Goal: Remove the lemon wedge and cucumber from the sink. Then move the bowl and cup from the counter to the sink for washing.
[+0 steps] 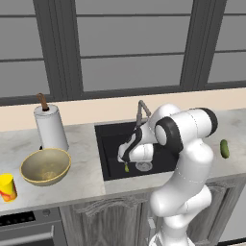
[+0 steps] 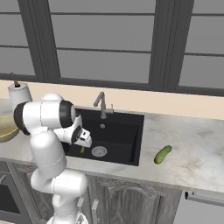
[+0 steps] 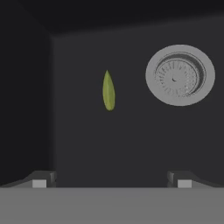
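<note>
The lemon wedge [image 3: 108,90], a tiny yellow-green sliver, lies on the floor of the black sink [image 1: 108,139], left of the round silver drain [image 3: 180,75]; it also shows as the wedge [image 1: 127,167] [image 2: 82,150]. My gripper [image 3: 111,180] hangs open inside the basin above the wedge, apart from it, nothing between its fingers. The dark green cucumber [image 1: 224,148] [image 2: 162,154] lies on the counter [image 1: 86,178] right of the sink. The tan-olive bowl [image 1: 46,166] and the yellow cup [image 1: 7,187] stand on the counter left of the sink.
A paper towel roll [image 1: 50,126] on a holder stands behind the bowl. The grey faucet [image 2: 102,105] rises at the sink's back edge. Windows run along the wall behind. A stove edge [image 1: 24,218] shows at lower left.
</note>
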Motion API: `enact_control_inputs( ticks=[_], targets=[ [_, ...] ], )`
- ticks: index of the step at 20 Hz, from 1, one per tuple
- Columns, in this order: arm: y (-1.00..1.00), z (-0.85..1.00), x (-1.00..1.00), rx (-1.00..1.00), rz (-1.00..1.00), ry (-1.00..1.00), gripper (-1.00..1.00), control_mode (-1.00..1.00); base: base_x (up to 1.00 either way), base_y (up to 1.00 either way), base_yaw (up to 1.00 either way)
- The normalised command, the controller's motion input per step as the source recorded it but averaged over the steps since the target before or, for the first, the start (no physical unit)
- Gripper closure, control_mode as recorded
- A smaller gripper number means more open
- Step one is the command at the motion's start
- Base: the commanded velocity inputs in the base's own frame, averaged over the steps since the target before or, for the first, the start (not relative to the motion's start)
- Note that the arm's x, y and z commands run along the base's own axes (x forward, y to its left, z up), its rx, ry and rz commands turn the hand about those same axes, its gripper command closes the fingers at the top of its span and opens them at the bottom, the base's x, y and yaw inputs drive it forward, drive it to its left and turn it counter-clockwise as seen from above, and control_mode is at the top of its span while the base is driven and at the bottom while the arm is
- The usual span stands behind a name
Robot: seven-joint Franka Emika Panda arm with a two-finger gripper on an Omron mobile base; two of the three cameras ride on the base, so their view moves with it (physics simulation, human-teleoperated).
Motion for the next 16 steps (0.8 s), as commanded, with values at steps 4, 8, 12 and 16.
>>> enact_control_inputs(
  ticks=[4,8,12,16],
  targets=[
    [0.0,-0.17,0.1,0.0,0.0,0.0,-1.0,-1.0,0.0,0.0,0.0],
    [0.01,-0.17,0.12,0.0,0.0,0.0,-1.0,-1.0,0.0,0.0,0.0],
    [0.01,-0.18,0.11,0.0,0.0,0.0,-1.0,-1.0,0.0,0.0,0.0],
    [0.04,-0.2,0.07,0.0,0.0,0.0,-1.0,-1.0,0.0,0.0,0.0]
  ],
)
